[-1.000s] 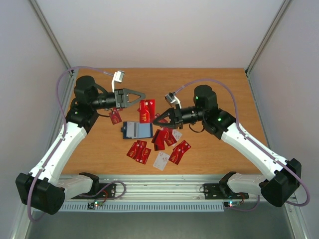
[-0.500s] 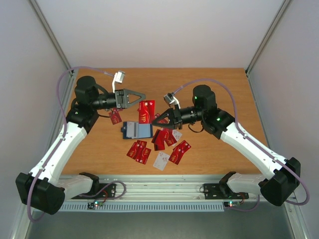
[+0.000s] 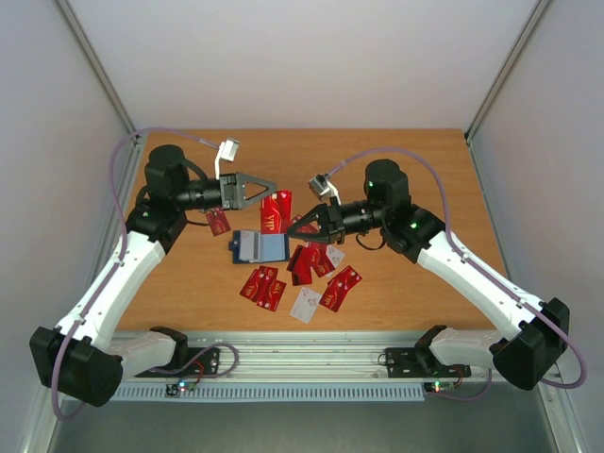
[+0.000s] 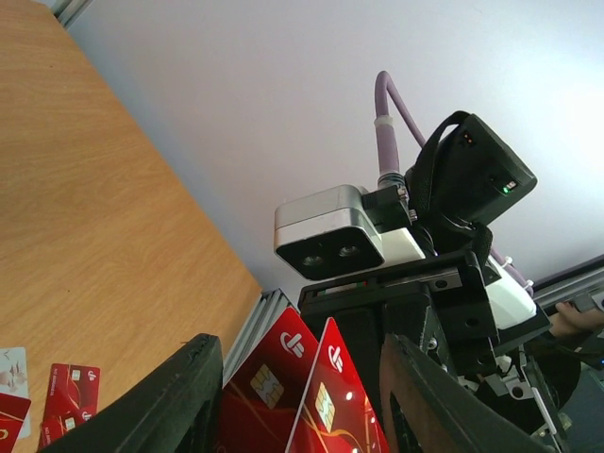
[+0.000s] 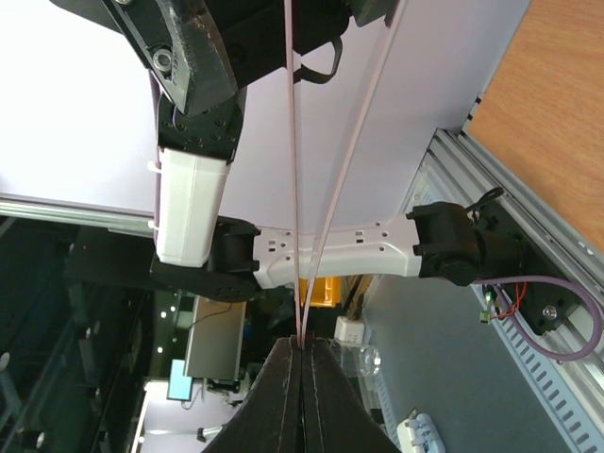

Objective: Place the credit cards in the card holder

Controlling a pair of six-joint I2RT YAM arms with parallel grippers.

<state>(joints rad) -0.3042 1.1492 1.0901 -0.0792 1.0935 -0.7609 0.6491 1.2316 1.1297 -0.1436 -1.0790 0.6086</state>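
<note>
My right gripper (image 3: 294,227) is shut on two red credit cards (image 3: 276,209), held above the table. In the right wrist view they run edge-on as two thin lines (image 5: 293,189), fanning up from its closed fingertips (image 5: 302,342). My left gripper (image 3: 270,187) is open, and both cards (image 4: 274,387) stand between its fingers (image 4: 179,396) facing the left wrist camera, chips showing. I see a gap beside the right finger. The card holder (image 3: 258,246) lies open on the table below, dark navy with a lighter blue inside. Several more credit cards (image 3: 311,260) lie loose to its right and in front.
One red card (image 3: 218,222) lies left of the holder, a pair (image 3: 262,286) in front of it and a white card (image 3: 307,304) near the front edge. Grey walls stand on both sides, and a metal rail (image 3: 311,363) runs along the front.
My left gripper has dipped slightly toward the held cards. The right gripper and its cards have barely shifted.
</note>
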